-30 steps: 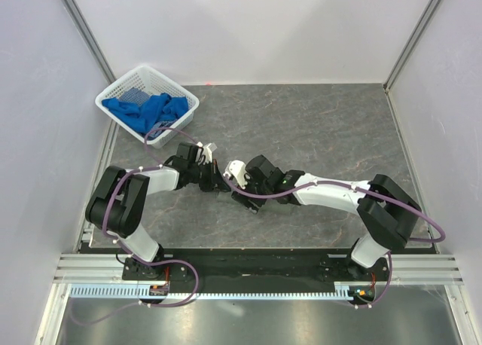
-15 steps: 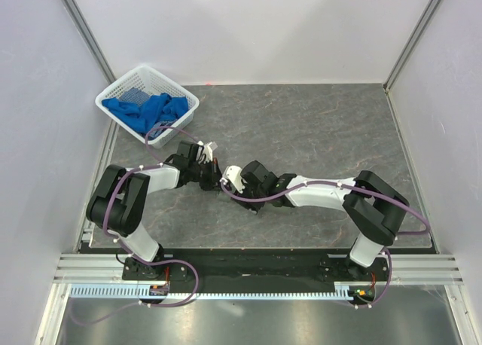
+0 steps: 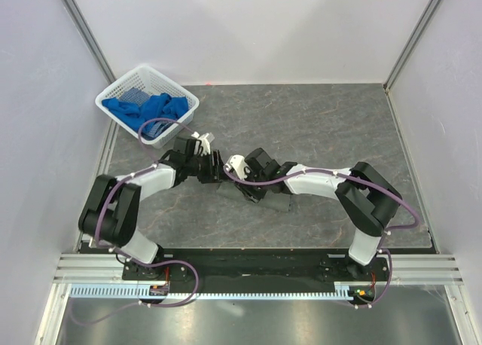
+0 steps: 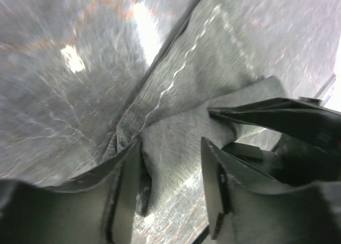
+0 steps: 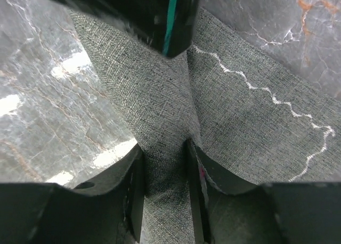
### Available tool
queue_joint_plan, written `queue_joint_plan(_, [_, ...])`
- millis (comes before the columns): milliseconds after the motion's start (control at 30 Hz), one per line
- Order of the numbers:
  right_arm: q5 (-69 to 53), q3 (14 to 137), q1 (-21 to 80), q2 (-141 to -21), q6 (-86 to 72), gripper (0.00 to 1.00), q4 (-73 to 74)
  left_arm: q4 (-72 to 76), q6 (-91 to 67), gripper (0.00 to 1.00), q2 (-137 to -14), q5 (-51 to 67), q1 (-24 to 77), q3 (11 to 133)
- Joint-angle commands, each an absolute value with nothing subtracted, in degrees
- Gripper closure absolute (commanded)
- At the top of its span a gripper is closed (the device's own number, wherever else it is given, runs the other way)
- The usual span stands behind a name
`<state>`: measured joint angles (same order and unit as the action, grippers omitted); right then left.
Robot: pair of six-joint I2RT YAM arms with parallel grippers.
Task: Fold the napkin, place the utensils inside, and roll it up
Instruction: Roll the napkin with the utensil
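Observation:
The napkin is a dark grey cloth lying under the two wrists at mid-table, bunched into a thick roll-like ridge with a flat part and pale stitching beside it. My right gripper is closing on that ridge, both fingers pressing the cloth. My left gripper stands open over a folded end of the napkin, with a gap beside the cloth. In the top view the left gripper and right gripper almost meet tip to tip. The utensils are hidden.
A white basket of bright blue cloths stands at the back left, close behind the left arm. Grey marbled tabletop stretches to the right and back, with walls on three sides.
My left gripper has opened and let go of the napkin, shifting slightly back. My right gripper is now closing around the napkin's ridge.

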<state>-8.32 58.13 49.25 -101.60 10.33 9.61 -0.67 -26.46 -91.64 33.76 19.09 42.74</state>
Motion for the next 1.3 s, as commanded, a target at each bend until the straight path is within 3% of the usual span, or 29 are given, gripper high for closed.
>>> queue_joint_plan(0, [-20.54,60.29,46.86,-105.38,8.0,0.6,18.79,0.35,-24.61,0.39,-83.95,24.98,18.98,42.72])
queue_joint_plan(133, [-27.76,63.36,44.57,-106.96,6.95,0.6,22.67,1.05,-24.0,0.34,-77.8,20.13,18.98,39.47])
queue_joint_plan(333, [-37.6,69.24,40.61,-111.96,4.31,0.61,27.41,6.5,-23.82,0.34,-75.15,26.97,18.98,34.63])
queue_joint_plan(867, [-44.73,74.79,37.09,-118.83,1.85,0.59,31.11,16.6,-25.22,0.4,-79.71,33.13,19.16,28.74])
queue_joint_plan(967, [-45.53,75.06,36.83,-119.62,1.67,0.59,31.11,19.15,-25.75,0.46,-81.73,34.01,19.16,28.22])
queue_joint_plan(1067, [-45.44,75.23,36.48,-119.36,1.41,0.59,31.03,20.13,-25.93,0.63,-83.49,34.01,19.25,28.04])
queue_joint_plan(1100, [-44.74,75.32,36.39,-118.66,1.15,0.59,30.85,20.21,-26.01,0.74,-83.84,34.01,19.25,28.12])
queue_joint_plan(1267, [-41.31,75.76,36.3,-115.32,0.97,0.55,30.94,20.21,-26.45,0.93,-85.34,35.42,19.16,28.65])
